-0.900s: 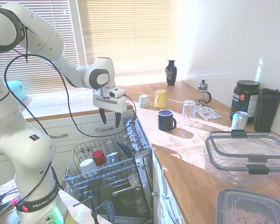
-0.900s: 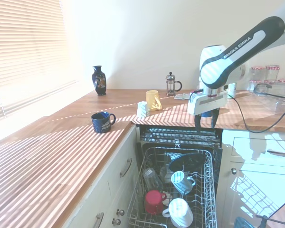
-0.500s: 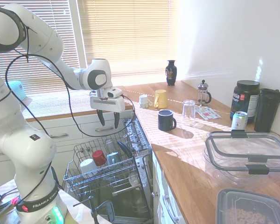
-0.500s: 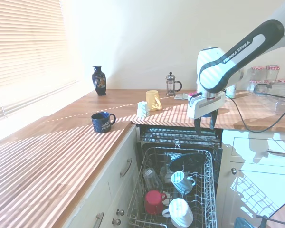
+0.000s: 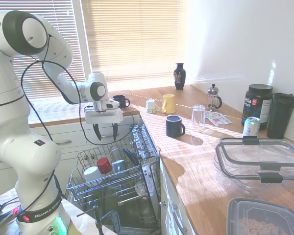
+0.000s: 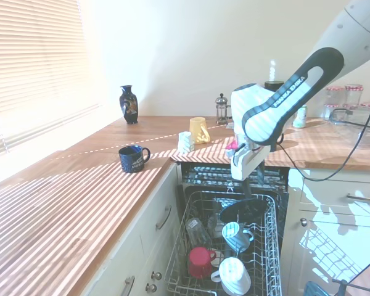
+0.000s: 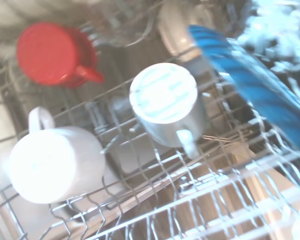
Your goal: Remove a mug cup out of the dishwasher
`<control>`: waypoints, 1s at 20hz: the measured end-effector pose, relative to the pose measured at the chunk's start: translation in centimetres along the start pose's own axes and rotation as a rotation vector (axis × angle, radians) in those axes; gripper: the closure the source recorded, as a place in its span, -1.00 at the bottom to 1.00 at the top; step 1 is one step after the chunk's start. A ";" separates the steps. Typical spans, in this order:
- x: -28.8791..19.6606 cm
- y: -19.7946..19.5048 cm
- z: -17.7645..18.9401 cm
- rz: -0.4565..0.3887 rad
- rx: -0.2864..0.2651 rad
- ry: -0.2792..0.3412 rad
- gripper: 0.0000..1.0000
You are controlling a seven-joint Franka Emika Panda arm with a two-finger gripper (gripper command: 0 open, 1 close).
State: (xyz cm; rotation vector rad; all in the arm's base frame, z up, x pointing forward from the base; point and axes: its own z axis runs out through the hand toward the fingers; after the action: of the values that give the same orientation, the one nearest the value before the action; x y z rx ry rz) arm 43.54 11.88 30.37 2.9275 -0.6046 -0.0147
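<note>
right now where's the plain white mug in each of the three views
First exterior view: the plain white mug sits upside down at the near left corner of the dishwasher rack, left of the red cup.
Second exterior view: the mug is at the bottom of the picture, right of the red cup.
Wrist view: the mug is at lower left.
Shared landmark: the red cup, right beside it.

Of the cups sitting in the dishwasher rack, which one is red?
The red cup in the rack, mouth down, beside the large plain white mug. The third cup is pale with a bluish base. The open gripper hangs above them.
</note>
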 end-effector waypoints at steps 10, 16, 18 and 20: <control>-4.0 -9.2 8.3 -0.269 -0.132 -0.057 -1.00; -7.2 -14.4 12.3 -0.366 -0.159 -0.076 -1.00; -7.6 -15.5 13.1 -0.382 -0.161 -0.083 -1.00; -8.1 -16.6 14.3 -0.399 -0.162 -0.089 -1.00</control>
State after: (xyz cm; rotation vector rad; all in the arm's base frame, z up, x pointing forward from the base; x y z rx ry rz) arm 42.04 28.05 13.61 2.8457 -0.0192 -0.2287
